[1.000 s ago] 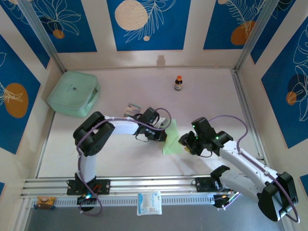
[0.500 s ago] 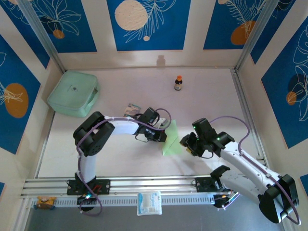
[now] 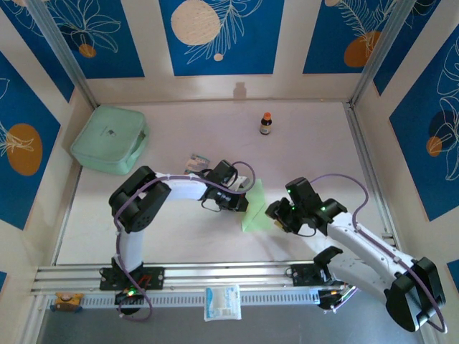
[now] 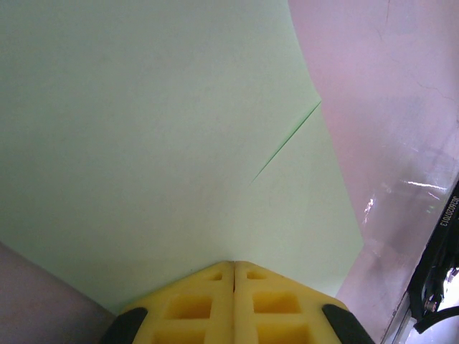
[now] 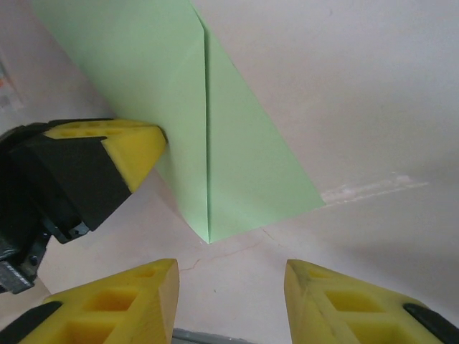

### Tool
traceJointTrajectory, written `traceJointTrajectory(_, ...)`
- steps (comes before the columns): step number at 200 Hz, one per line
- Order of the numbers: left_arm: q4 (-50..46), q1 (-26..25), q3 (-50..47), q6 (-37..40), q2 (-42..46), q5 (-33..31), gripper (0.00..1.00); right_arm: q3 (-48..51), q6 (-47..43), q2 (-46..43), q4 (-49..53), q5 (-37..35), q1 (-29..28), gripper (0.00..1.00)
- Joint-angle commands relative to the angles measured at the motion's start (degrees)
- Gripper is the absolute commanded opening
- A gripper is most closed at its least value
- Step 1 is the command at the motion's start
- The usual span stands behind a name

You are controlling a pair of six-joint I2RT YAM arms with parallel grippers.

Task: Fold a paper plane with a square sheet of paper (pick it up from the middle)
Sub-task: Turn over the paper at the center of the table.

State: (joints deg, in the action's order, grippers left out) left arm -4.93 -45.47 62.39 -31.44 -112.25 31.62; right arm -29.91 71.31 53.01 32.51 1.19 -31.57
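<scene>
Bearing only early folds, the paper (image 3: pixel 254 208) is pinned by the closed left gripper (image 4: pixel 234 265) while the right gripper (image 5: pixel 231 271) is held spread, empty; most folding is judged undone.

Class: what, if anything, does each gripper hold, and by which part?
Right gripper: open, holding nothing. Left gripper: shut, tips on the folded paper's edge; pinched or merely pressed cannot be told.
</scene>
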Motion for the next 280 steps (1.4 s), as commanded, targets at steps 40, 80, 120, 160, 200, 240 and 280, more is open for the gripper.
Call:
traceJointTrajectory(40,-1.07,0.47,-1.86,-0.07,1.15,-0.36,0.01,4.23,0.45,3.24,-7.84,4.26,-0.61,0.44)
traceJointTrajectory(80,0.34,0.55,-2.18,-0.79,0.86,0.33,0.01,3.85,-2.14,6.12,-8.27,6.21,0.37,0.47)
traceJointTrajectory(120,0.45,0.47,-2.54,-0.78,0.96,0.44,0.01,2.03,-3.95,11.7,-11.68,7.21,0.2,0.46)
traceJointTrajectory(160,1.52,0.47,-3.41,-1.34,1.11,0.64,0.01,0.67,-5.51,15.76,-11.51,4.84,0.45,0.46)
traceJointTrajectory(200,1.89,0.47,-3.99,-1.34,0.86,0.41,0.0,2.36,-4.63,18.64,-19.55,7.86,1.63,0.46)
traceJointTrajectory(240,1.77,0.47,-3.7,-1.32,0.54,0.5,0.0,-0.74,-7.2,22.46,-19.44,9.0,3.27,0.49)
traceJointTrajectory(280,1.51,0.48,-3.81,-1.28,0.75,0.02,0.0,-3.62,-8.23,19.92,-12.19,4.93,1.02,0.49)
